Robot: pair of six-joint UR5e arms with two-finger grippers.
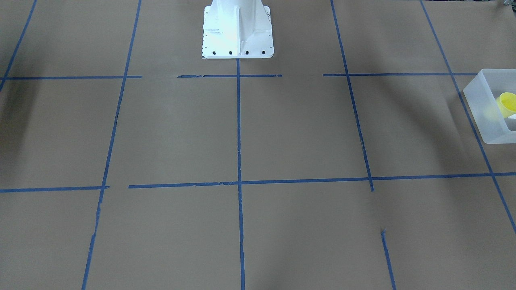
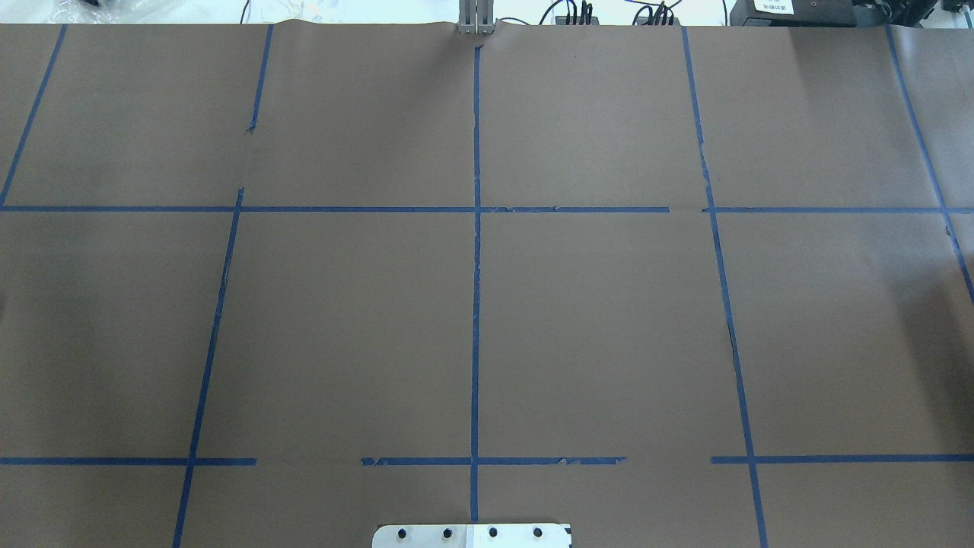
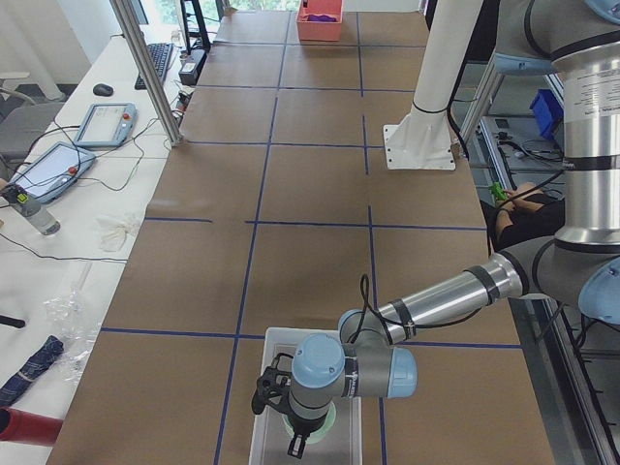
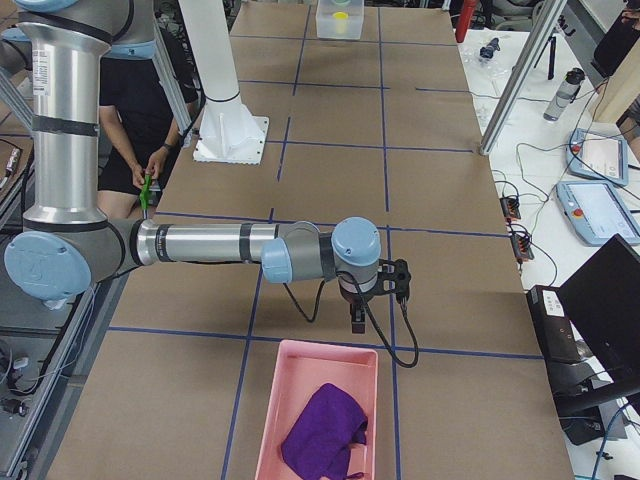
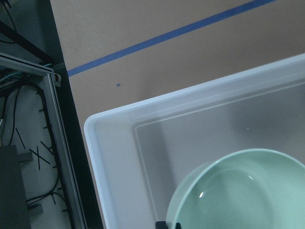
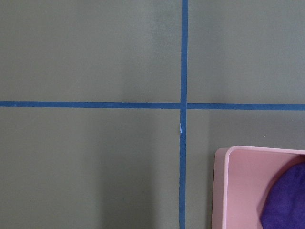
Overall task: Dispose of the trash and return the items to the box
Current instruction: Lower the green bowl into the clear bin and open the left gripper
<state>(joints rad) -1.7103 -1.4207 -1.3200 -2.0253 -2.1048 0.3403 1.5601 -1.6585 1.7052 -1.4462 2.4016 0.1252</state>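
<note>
The translucent white box (image 1: 483, 117) sits at the table's end on my left side. The yellow cup (image 1: 507, 103) lies inside it. The far end of the exterior right view also shows the box (image 4: 328, 27) and the cup (image 4: 341, 16). In the left wrist view my left gripper holds a pale green bowl (image 5: 243, 191) over the box. My left gripper (image 5: 167, 224) hangs over the box; its tips pinch the bowl's rim. My right gripper (image 4: 358, 326) hovers over bare table just beyond a pink bin; I cannot tell whether it is open or shut.
A pink bin (image 4: 300, 400) with a purple cloth (image 4: 325, 430) sits at the table's right end; its corner shows in the right wrist view (image 6: 224, 191). The white pedestal (image 1: 238, 28) stands at the robot's base. Blue tape lines grid the brown table.
</note>
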